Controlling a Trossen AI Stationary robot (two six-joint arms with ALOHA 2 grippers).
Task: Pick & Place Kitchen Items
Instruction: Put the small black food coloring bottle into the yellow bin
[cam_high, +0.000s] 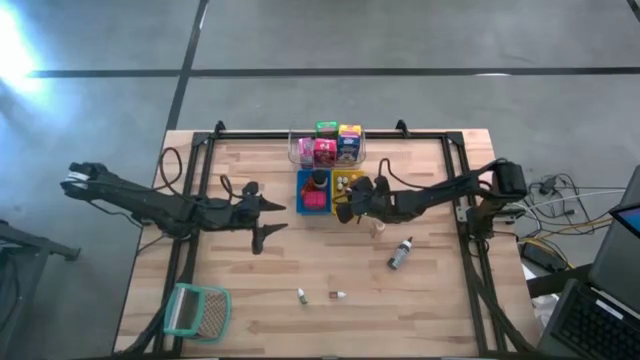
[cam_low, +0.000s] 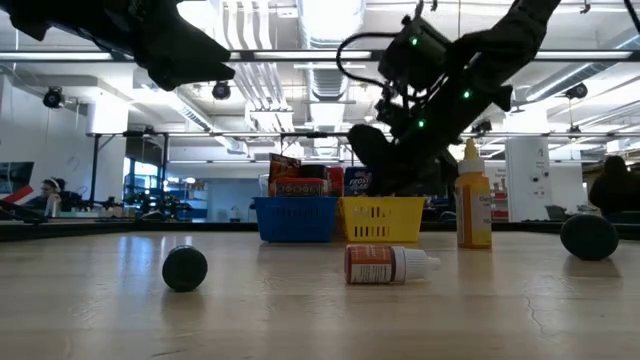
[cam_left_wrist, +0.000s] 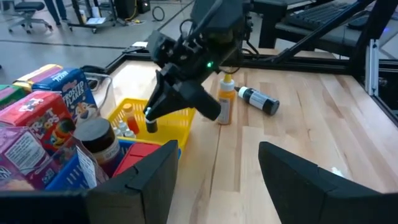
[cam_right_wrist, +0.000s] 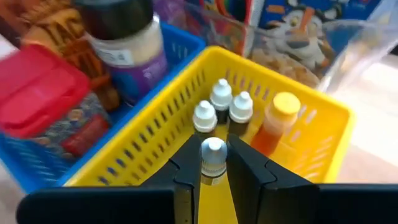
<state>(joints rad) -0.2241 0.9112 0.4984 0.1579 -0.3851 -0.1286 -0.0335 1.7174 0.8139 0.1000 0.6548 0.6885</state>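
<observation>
Now right gripper (cam_right_wrist: 213, 163) pinches small white-capped bottle (cam_right_wrist: 213, 155) above yellow tray (cam_right_wrist: 323, 121), beside three bottles inside. Risk: bottle slips or knocks neighbours over on release. Left gripper (cam_left_wrist: 214, 177) hovers open near blue tray (cam_left_wrist: 74, 174), empty.

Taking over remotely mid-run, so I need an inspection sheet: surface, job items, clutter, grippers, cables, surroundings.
Surface: wooden table, framed by black rails.
Job's things: boxes in clear tub; jar and red pack in blue tray; small bottles in yellow tray; grey bottle lying loose; yellow bottle upright; two tiny pieces near front.
Clutter: mesh basket, front left corner.
Grippers: right gripper shut on small white-capped bottle over yellow tray; left gripper open, holding nothing.
Cables: bundle off table's right.
Surroundings: a person far off.
</observation>
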